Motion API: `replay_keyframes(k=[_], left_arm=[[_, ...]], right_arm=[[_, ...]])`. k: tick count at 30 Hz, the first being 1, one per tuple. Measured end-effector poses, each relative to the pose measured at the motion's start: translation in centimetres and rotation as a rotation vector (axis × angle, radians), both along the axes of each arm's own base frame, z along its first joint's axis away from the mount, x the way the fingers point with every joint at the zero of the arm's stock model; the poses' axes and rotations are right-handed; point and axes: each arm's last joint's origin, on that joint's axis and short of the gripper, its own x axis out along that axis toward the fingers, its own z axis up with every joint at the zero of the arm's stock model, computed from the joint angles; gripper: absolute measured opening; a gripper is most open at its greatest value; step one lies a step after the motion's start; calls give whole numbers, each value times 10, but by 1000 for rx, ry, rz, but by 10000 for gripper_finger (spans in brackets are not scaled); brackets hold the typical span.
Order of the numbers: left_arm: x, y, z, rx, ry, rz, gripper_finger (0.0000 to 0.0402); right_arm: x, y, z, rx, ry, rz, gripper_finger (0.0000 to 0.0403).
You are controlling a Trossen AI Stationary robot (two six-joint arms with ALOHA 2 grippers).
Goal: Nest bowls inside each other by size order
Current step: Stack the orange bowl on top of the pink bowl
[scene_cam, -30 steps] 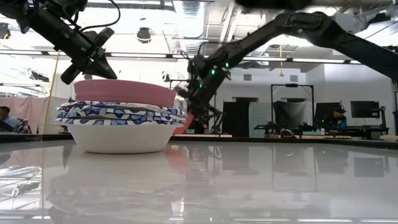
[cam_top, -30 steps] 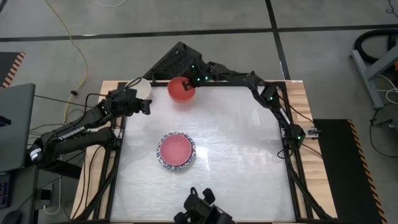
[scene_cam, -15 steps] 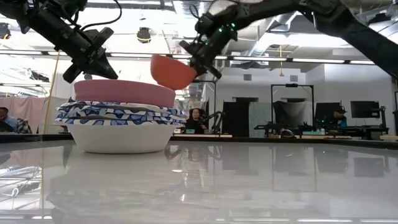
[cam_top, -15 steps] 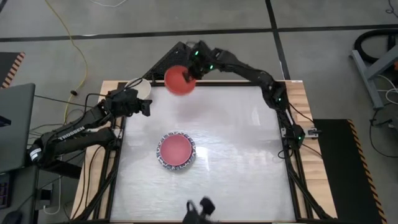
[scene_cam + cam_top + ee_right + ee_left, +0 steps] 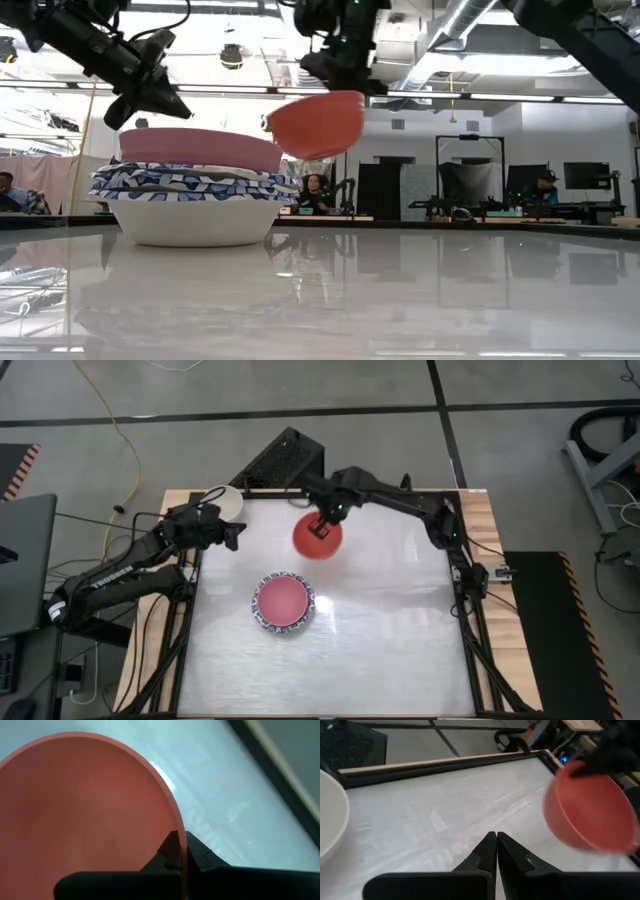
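Note:
A stack of nested bowls [image 5: 285, 603] stands mid-table: a pink bowl [image 5: 200, 149] on top, blue-and-white patterned ones [image 5: 195, 184] under it, a white one [image 5: 193, 220] at the bottom. My right gripper [image 5: 322, 525] is shut on a red bowl [image 5: 317, 538], held in the air beyond the stack; the bowl also shows in the low view [image 5: 315, 124] and the left wrist view [image 5: 587, 812]. My left gripper [image 5: 496, 845] is shut and empty at the far left [image 5: 232, 533], beside a cream-white bowl [image 5: 225, 500]. My right gripper pinches the red bowl's rim [image 5: 181, 845], one finger inside the bowl [image 5: 170, 851] and one outside [image 5: 197, 852]. The fingers come from above, pointing down. The bowl is lifted clear of the table, opening up and a little tilted, hanging below the fingers.
The cream-white bowl sits at the table's far left corner, partly off the white surface. A dark box [image 5: 285, 460] stands behind the far edge. Wooden borders [image 5: 490, 560] frame the table. Open white surface lies right of and nearer than the stack.
My right gripper has lifted the red bowl off the far edge of the table, then carried it toward the table's middle and near side, closer to the stack. The bowl has gone from about level to a little tilted, still opening up. My left gripper has kept still.

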Motion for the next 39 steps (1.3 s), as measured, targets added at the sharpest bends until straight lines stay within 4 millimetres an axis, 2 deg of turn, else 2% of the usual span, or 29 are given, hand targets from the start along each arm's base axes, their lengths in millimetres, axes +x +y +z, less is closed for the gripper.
replay_keyframes(k=[4, 7, 11, 14, 16, 21, 25, 27, 29, 33, 36, 39], left_arm=[[-2, -1, 1, 31, 7, -14, 2], [-2, -2, 2, 27, -5, -10, 2], [-3, -2, 3, 21, -22, 1, 2], [-3, -2, 3, 17, -24, 2, 2], [-3, -3, 3, 27, -17, -7, 2], [-3, -4, 4, -1, -39, -31, 2], [-2, -5, 4, -73, -83, -69, 2], [-2, -5, 4, -86, -92, -72, 2], [-2, -5, 4, -75, -87, -67, 2], [-2, -5, 4, -10, -48, -78, 2], [-2, -5, 4, -12, -51, -91, 2], [-2, -5, 6, -34, -85, -88, 2]], right_arm=[[-16, -32, 9, -52, -17, -92, 8], [-19, -55, 21, -84, -156, -118, 8], [-13, -62, 44, -81, -383, -72, 8], [-4, -52, 51, -47, -476, 8, 8], [4, -36, 50, -31, -483, 70, 8], [19, 22, 46, 41, -421, 226, 8], [9, 66, 40, 79, -232, 196, 8], [-5, 76, 37, 45, -95, 138, 8], [-14, 76, 34, -1, 11, 95, 8], [-19, 52, 35, -93, 36, 48, 8], [-11, 33, 41, -114, -85, 55, 8], [1, 31, 47, -112, -237, 97, 8]])
